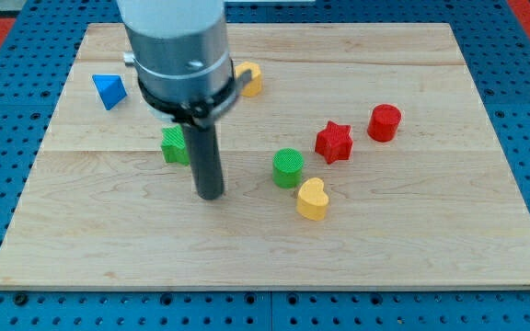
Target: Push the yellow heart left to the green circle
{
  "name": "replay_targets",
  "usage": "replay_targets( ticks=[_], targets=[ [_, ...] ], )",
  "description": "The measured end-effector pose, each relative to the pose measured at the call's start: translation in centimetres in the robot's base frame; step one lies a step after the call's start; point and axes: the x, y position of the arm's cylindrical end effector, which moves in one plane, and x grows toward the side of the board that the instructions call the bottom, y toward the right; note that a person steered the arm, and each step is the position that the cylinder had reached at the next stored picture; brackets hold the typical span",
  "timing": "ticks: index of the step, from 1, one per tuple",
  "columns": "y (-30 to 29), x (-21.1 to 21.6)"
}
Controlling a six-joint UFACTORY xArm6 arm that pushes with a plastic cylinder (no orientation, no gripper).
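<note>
In the camera view, the yellow heart (312,199) sits near the middle of the counter (412,248), a bit toward the bottom edge. The green circle (287,168) is just beside it, up and to the left, almost touching. My tip (211,194) rests left of both, next to a green block (175,145). There are no jaws, only a rod. I think my tip should go around to the heart's right side, then push gently left so it doesn't slip past.

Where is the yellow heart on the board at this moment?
The yellow heart lies right of the view's centre, just below and right of the green circle, almost touching it; my tip is farther to its left.
</note>
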Motion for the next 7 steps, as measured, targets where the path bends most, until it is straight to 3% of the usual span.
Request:
replay_targets(
  ticks=[2, 3, 4, 5, 6, 7],
  targets=[
    [6.0, 5.3],
    [14.6, 5.5],
    [16.4, 2.5],
    [16.4, -0.8],
    [13.1, -1.0],
    [9.8, 2.2]
  ],
)
